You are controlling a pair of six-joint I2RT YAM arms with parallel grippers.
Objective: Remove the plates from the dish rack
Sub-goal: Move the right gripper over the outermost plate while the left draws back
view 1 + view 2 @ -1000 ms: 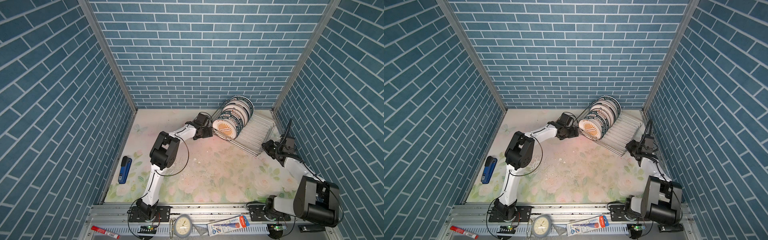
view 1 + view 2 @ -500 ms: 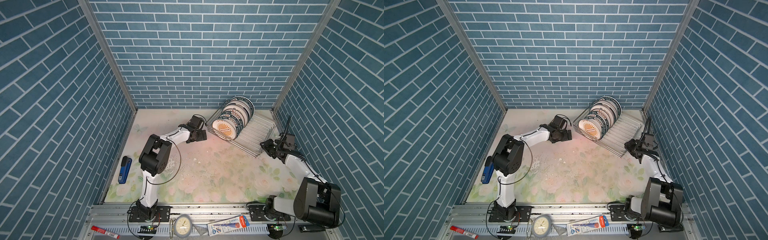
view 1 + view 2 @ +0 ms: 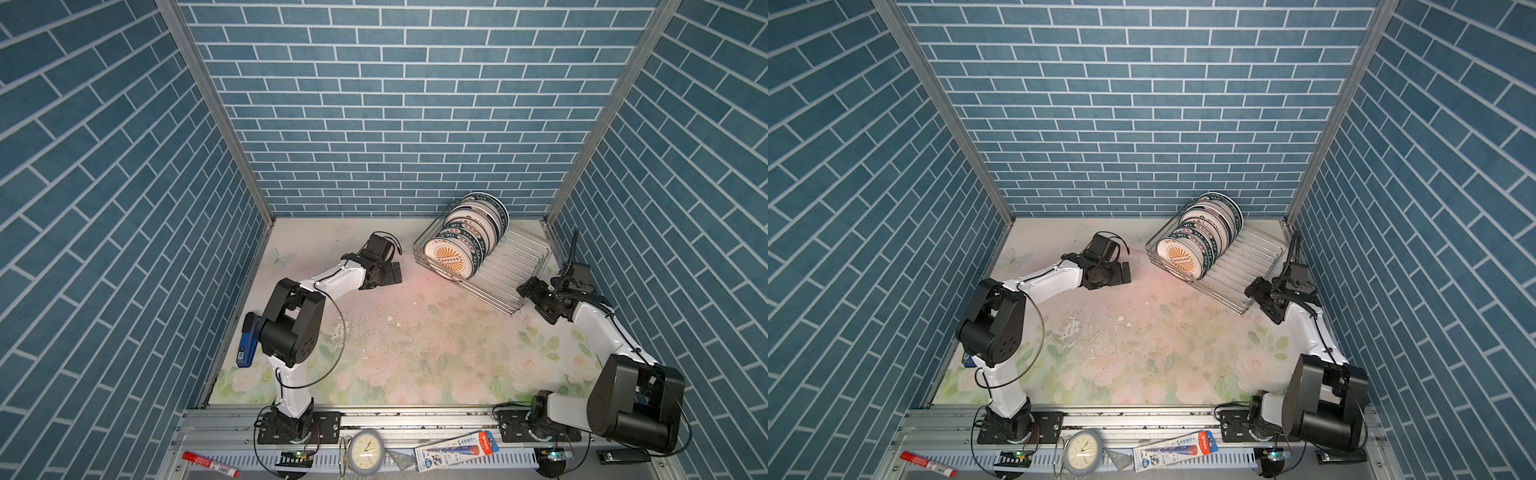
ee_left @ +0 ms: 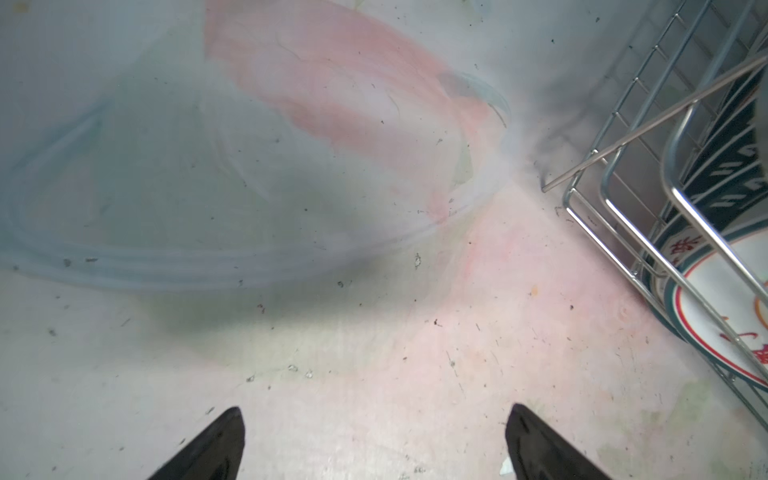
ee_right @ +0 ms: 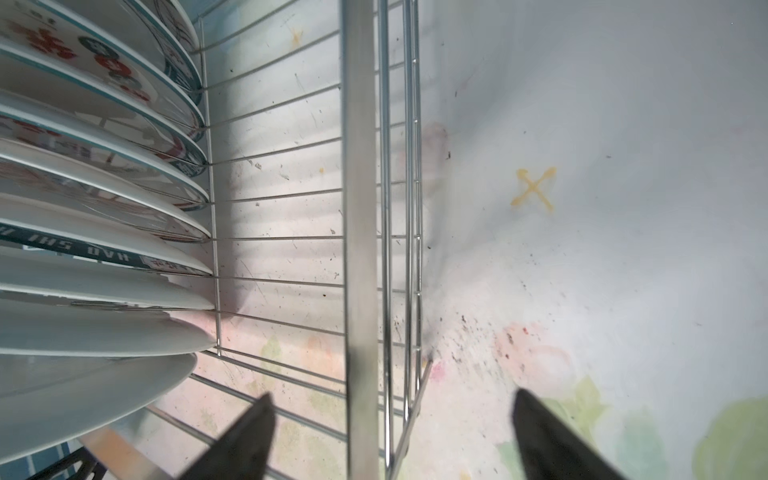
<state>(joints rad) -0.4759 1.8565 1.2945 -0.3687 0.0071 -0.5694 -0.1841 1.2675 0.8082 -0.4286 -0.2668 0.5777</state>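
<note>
The dish rack [image 3: 511, 266] [image 3: 1246, 266] is a silver wire basket at the back right of the table. Several white plates [image 3: 451, 258] [image 3: 1183, 259] stand on edge in its left end, the front one with an orange sunburst. My left gripper [image 3: 395, 272] [image 3: 1125, 272] hovers open over bare table just left of the rack, with nothing between its fingers [image 4: 376, 409]. The left wrist view shows the rack's corner [image 4: 615, 145] and plate rims [image 4: 715, 299]. My right gripper [image 3: 534, 299] [image 3: 1262, 299] is open at the rack's near right corner, astride its rim wires [image 5: 392, 395] [image 5: 361, 208]. The plates [image 5: 104, 266] are off to one side.
A blue stapler [image 3: 247, 345] lies at the table's left edge behind my left arm. On the front rail sit a grey clock face [image 3: 365, 451], a red marker [image 3: 210, 459] and a packaged tube [image 3: 457, 449]. Brick walls close in the back and both sides.
My left gripper has drawn back leftward from the rack's plate end. My right gripper, nearly shut at the rack's corner before, has opened wide.
</note>
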